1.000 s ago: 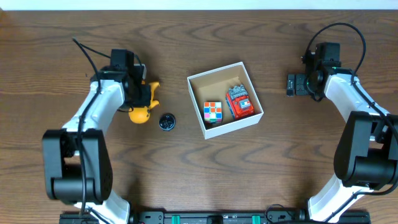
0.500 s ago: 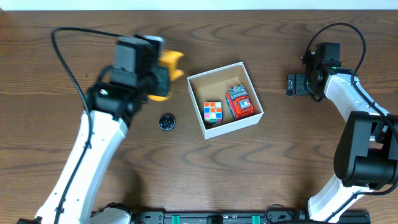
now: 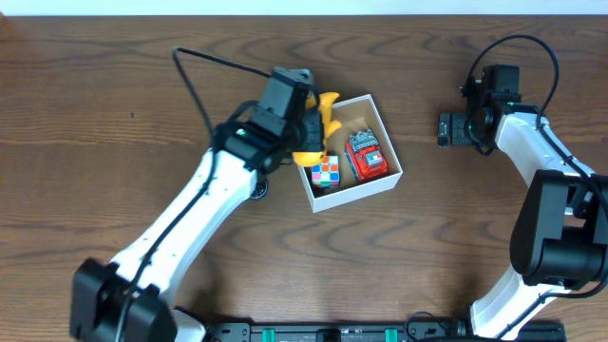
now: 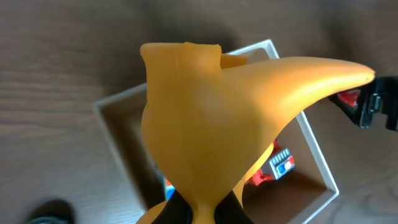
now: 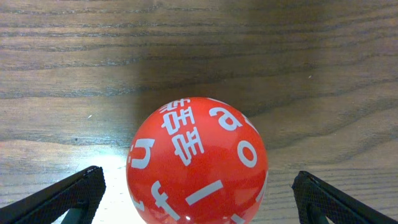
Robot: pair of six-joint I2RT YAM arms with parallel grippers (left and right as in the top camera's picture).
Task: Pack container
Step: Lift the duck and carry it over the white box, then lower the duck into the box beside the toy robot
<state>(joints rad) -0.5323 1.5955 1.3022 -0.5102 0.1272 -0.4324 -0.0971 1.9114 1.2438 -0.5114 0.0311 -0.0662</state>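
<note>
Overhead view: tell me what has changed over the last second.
The left gripper, fingers closed on the yellow toy, carried it rightward from the table's left side to above the container's left wall. The puzzle cube and red toy inside, the container itself and the right gripper stayed put.

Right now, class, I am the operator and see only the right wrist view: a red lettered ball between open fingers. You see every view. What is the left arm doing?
Observer: The left gripper is shut on a yellow toy, held over the left wall of the container.
Operator: Is anything in the container already?
Observer: Yes, a colour cube and a red toy vehicle lie inside.
Operator: Where is my arm relative to it?
Observer: The right gripper is out to the container's right, well apart from it.
</note>
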